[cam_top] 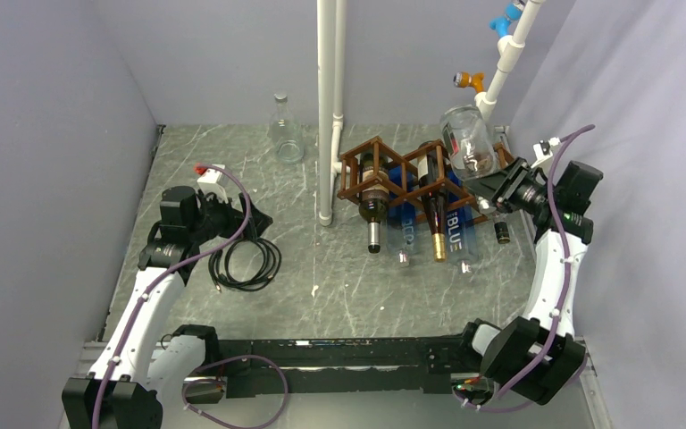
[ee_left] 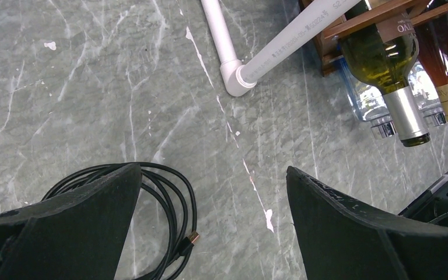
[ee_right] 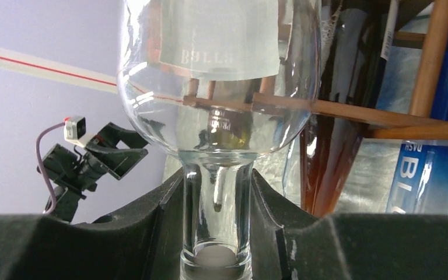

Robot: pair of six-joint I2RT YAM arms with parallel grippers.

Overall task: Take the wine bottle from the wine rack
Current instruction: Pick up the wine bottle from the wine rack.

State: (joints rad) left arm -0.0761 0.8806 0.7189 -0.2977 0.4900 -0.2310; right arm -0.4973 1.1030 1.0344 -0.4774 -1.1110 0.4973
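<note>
R jaws clamp clear bottle [cam_top: 467, 138] by neck, tilted, above right end of rack [cam_top: 355, 166]. L jaws wide over table [ee_left: 93, 87], nr cable coil [cam_top: 246, 259].

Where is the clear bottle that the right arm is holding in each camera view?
Top external: upper right, the clear bottle is tilted over the right end of the wine rack, its neck in the right gripper.
Left wrist: not in it.
Right wrist: centre, body filling the top, neck clamped at bottom centre.
Shared landmark: the wine rack's brown wooden bars, top right in the left wrist view, right of the bottle in the right wrist view.
</note>
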